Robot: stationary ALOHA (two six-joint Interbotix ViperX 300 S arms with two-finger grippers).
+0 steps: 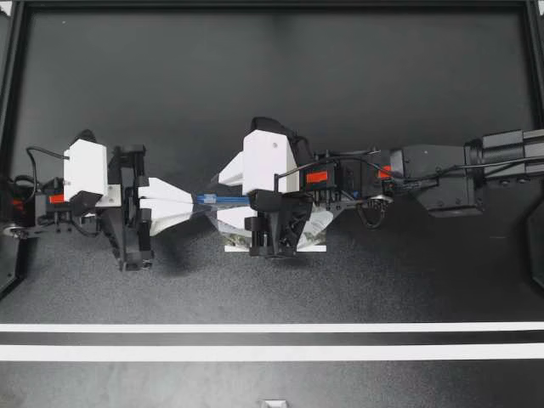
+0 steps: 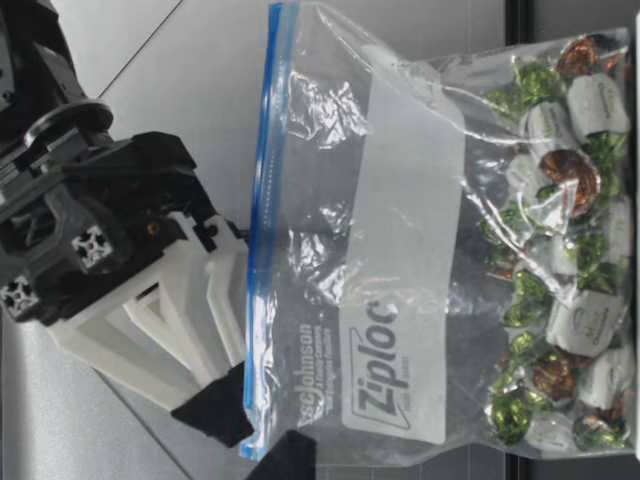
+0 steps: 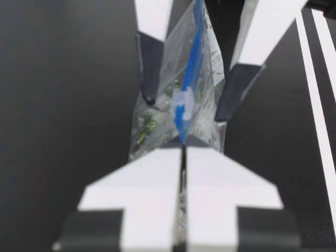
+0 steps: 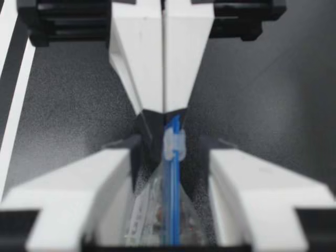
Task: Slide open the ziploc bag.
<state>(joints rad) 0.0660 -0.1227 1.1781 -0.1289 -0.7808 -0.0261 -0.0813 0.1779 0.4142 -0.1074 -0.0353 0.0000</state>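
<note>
You have the bench [image 1: 272, 102] carrying one item. The ziploc bag [image 2: 410, 250] is held upright at mid-bench, with wrapped sweets [image 2: 560, 300] in its lower part.

Your left gripper [image 1: 194, 204], at 9 o'clock of the bag, has its fingers clenched on the end of the zip track [image 4: 172, 210]. Your right gripper [image 1: 219, 198], reaching in from 3 o'clock, has its fingers released and straddling that track.

The slider [image 4: 174, 144] sits just beside the left fingertips. Recommendation: seat your right fingers squarely on the slider, close, then draw straight toward 3 o'clock against a taut left hold.

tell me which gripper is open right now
My right gripper: its fingers stand apart on either side of the ziploc bag, whereas my left gripper is pinched shut on its zip end.
</note>
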